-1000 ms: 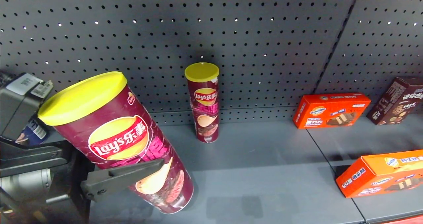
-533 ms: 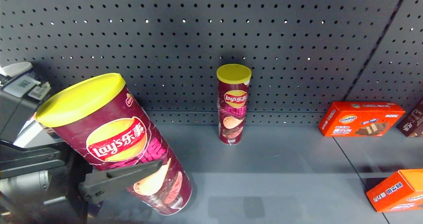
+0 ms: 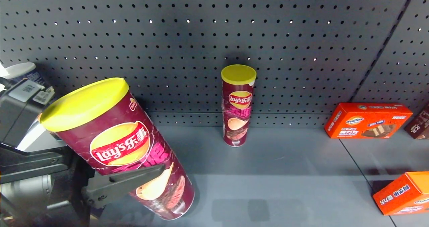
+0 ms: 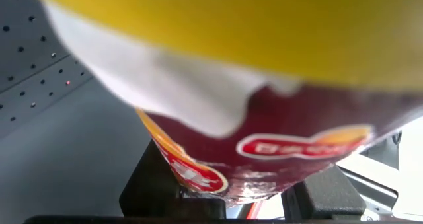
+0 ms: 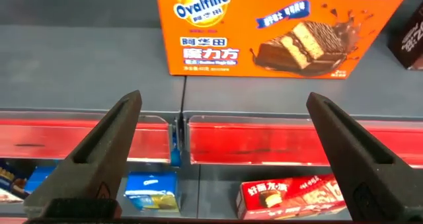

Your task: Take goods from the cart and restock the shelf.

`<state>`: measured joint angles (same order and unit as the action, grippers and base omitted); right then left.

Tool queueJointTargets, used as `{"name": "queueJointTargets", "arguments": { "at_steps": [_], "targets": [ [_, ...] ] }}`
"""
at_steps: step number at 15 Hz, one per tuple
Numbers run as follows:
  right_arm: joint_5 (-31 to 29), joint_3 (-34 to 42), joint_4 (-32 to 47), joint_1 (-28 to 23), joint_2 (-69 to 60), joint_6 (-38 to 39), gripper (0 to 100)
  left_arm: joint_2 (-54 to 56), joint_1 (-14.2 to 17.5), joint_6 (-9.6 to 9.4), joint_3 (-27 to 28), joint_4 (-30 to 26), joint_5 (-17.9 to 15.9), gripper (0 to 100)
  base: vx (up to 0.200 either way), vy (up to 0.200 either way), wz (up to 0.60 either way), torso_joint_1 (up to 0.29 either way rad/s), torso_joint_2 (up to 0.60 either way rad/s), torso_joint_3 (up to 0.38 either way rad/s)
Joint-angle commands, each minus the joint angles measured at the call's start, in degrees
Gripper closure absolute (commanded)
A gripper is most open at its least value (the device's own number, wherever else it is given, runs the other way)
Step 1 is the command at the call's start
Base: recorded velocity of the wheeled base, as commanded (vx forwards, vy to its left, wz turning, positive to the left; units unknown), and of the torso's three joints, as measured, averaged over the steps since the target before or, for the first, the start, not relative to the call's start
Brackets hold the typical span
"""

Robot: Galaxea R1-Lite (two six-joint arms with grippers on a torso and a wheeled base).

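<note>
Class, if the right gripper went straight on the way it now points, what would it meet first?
The right gripper would probably meet the red front rail first, or the orange box above it; depth is unclear.

Dark grey pegboard wall [image 3: 201, 36], light glinting through some holes, with a slanting seam [image 3: 378, 49] at right.

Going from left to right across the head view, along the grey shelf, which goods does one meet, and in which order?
tilted chip can → upright chip can → orange box at the back
</note>
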<state>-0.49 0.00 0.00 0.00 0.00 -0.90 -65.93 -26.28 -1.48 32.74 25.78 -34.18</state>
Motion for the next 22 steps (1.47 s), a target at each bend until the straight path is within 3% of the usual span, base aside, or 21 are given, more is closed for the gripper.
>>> {"name": "queueJointTargets", "arguments": {
  "at_steps": [1, 2, 3, 8, 9, 11, 13, 16, 19, 22],
  "targets": [
    [0.0, -0.1, -0.1, 0.0, 0.2, -0.2, 0, 0.3, 0.0, -0.02, -0.5, 0.1, 0.0, 100, 0.0, 0.0, 0.0, 0.0, 0.0, 0.0],
    [-0.5, -1.4, -0.7, 0.0, 0.7, 0.1, 0, 0.4, 0.1, -0.02, -0.8, 0.1, 0.1, 100, 0.0, 0.0, 0.0, 0.0, 0.0, 0.0],
    [-1.3, -15.5, -2.3, 0.5, 15.8, 4.2, 0, 0.5, 0.2, 0.33, -0.3, 0.1, 0.0, 100, 0.0, 0.0, 0.0, 0.0, 0.0, 0.0],
    [10.0, -30.5, 4.3, 6.0, 24.1, 5.0, 0, 0.5, 0.2, 0.51, -0.7, 0.1, -0.1, 100, 0.0, 0.0, 0.0, 0.0, 0.0, 0.0],
    [13.7, -34.1, 7.0, 9.3, 27.9, 4.9, 0, 0.5, 0.1, 0.6, -0.8, 0.0, -0.1, 100, 0.0, 0.0, 0.0, 0.0, 0.0, 0.0],
    [14.6, -36.1, 8.6, 13.3, 33.0, 4.3, 0, 0.5, 0.1, 0.6, -0.8, 0.0, 0.0, 100, 0.0, 0.0, 0.0, 0.0, 0.0, 0.0],
    [13.1, -36.2, 8.3, 13.2, 37.9, -0.5, 0, 0.4, 0.1, 0.68, -0.7, 0.0, 0.1, 100, 0.0, 0.0, 0.0, 0.0, 0.0, 0.0],
    [13.2, -37.2, 7.2, 15.0, 42.2, -1.5, 0, 0.3, 0.1, 0.68, -0.7, 0.0, 0.1, 100, 0.0, 0.0, 0.0, 0.0, 0.0, 0.0],
    [12.8, -44.0, 6.9, 21.2, 50.6, -1.3, 0, 0.0, 0.0, 0.68, -0.3, 0.0, 0.1, 100, 0.0, 0.0, 0.0, 0.0, 0.0, 0.0],
    [16.4, -44.1, -2.8, 23.6, 57.1, -1.8, 0, 0.2, 0.1, 0.68, -0.8, 0.0, 0.1, 100, 0.0, 0.0, 0.0, 0.0, 0.0, 0.0]
  ]
}}
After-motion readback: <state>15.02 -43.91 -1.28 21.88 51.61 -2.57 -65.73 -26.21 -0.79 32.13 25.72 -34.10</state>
